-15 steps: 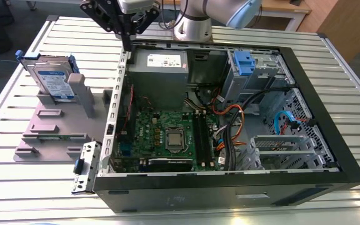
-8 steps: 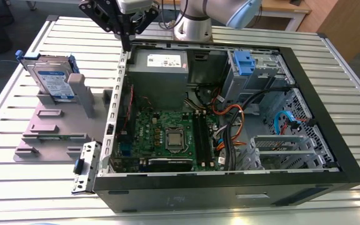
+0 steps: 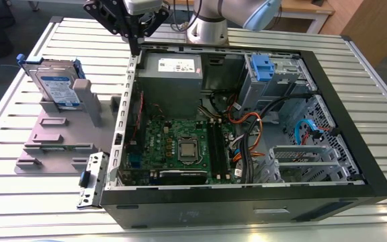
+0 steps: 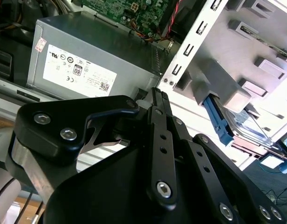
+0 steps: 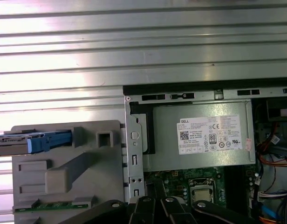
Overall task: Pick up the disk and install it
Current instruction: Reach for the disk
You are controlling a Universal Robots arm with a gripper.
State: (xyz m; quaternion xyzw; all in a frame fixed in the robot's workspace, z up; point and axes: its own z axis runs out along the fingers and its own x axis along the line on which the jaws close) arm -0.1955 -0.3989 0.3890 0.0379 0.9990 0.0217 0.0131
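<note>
The disk (image 3: 54, 86), white-and-blue label showing, stands in the grey holder (image 3: 59, 136); gripper (image 3: 135, 49) seemingly closed, empty.

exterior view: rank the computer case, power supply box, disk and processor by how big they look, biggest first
1. computer case
2. power supply box
3. disk
4. processor
None of them look alike in size, so there are no ties.

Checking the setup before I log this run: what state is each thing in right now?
Gripper: shut, holding nothing, over the case's edge.
Disk: upright on its edge in the stand, not yet picked up.
Stand: beside the case, holding the disk.
Case: lying on its side, open, insides exposed.
</note>
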